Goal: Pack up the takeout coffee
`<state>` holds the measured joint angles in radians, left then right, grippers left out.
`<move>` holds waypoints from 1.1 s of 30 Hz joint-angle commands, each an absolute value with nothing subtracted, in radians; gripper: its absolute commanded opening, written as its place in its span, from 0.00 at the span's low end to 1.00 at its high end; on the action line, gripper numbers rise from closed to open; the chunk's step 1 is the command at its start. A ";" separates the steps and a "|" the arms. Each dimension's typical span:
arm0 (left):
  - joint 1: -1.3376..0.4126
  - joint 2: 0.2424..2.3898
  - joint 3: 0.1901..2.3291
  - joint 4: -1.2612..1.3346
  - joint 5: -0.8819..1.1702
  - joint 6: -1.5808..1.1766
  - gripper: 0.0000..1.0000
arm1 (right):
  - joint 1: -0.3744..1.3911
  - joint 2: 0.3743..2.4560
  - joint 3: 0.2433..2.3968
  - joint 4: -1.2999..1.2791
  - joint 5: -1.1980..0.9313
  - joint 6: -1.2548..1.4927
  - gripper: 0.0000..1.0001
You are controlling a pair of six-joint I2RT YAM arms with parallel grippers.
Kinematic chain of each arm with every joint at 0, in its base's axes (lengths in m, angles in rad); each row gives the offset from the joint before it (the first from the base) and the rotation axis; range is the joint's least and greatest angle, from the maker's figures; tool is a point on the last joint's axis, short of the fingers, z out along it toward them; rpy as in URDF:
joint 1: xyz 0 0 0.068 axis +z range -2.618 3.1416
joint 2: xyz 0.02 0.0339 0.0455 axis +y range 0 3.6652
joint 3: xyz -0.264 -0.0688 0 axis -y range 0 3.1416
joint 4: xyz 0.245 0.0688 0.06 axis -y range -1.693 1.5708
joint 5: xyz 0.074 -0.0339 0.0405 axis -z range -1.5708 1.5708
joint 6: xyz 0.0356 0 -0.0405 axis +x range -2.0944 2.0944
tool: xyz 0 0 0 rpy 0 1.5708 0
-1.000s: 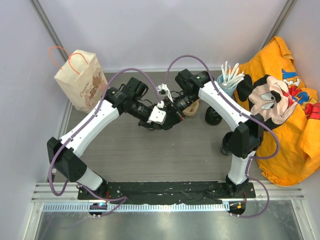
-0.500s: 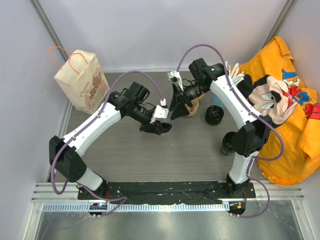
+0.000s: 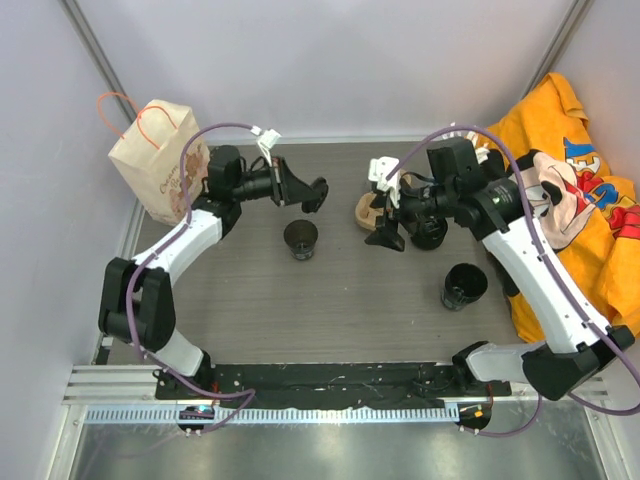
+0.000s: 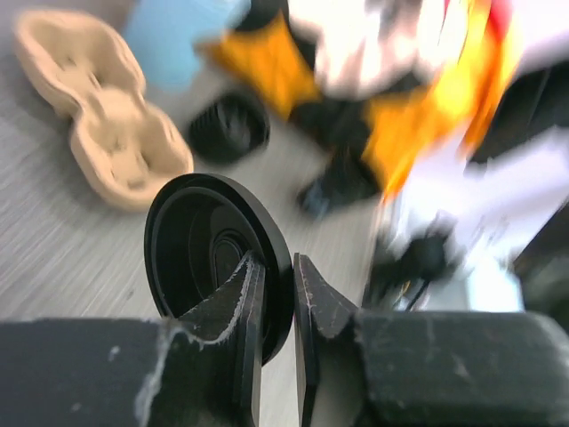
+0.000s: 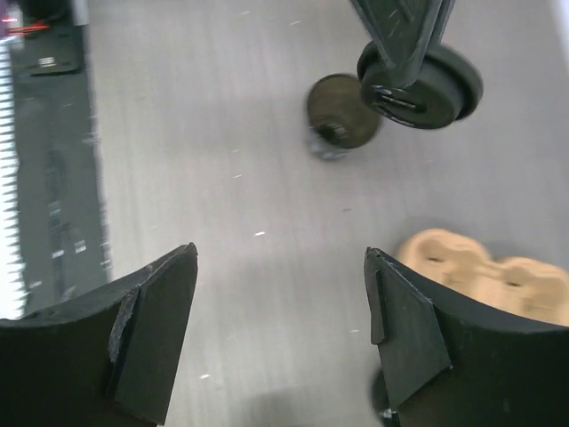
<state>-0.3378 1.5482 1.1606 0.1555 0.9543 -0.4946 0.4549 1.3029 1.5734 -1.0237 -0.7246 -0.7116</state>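
The takeout coffee [image 3: 300, 238], a small black cup with a dark inside, stands alone on the grey table [image 3: 350, 310]; in the right wrist view the takeout coffee [image 5: 338, 111] is at the top. Above and behind it, my left gripper [image 3: 310, 192] is shut on the rim of a shallow black round lid [image 4: 213, 258], which the right wrist view shows as a flat disc [image 5: 422, 80]. The beige cardboard carrier [image 3: 370, 212] lies right of the cup. My right gripper [image 3: 388, 225] stands open and empty beside the carrier [image 5: 489, 271].
A matte black cup [image 3: 432, 230] sits behind my right arm, right of the carrier. A larger glossy black cup [image 3: 463, 285] stands nearer the front. A paper bag [image 3: 160, 160] is at the back left, an orange shirt [image 3: 570, 200] on the right.
Both grippers met over the table's middle a second ago. My left arm has swung toward the back with the lid. My right gripper opened and drew right. The cup now stands free.
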 commanded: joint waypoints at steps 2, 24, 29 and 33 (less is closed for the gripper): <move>-0.290 1.626 1.077 0.954 0.852 -1.265 0.00 | 0.587 1.296 1.468 -0.743 -0.429 -0.658 0.79; -0.290 1.555 0.903 1.138 0.707 -1.534 0.00 | 0.678 1.468 1.689 -0.666 -0.451 -0.591 0.63; -0.288 1.552 0.910 1.137 0.701 -1.595 0.00 | 0.678 1.502 1.727 -0.681 -0.462 -0.598 0.63; -0.291 1.546 0.905 1.137 0.693 -1.638 0.00 | 0.678 1.525 1.753 -0.698 -0.483 -0.612 0.62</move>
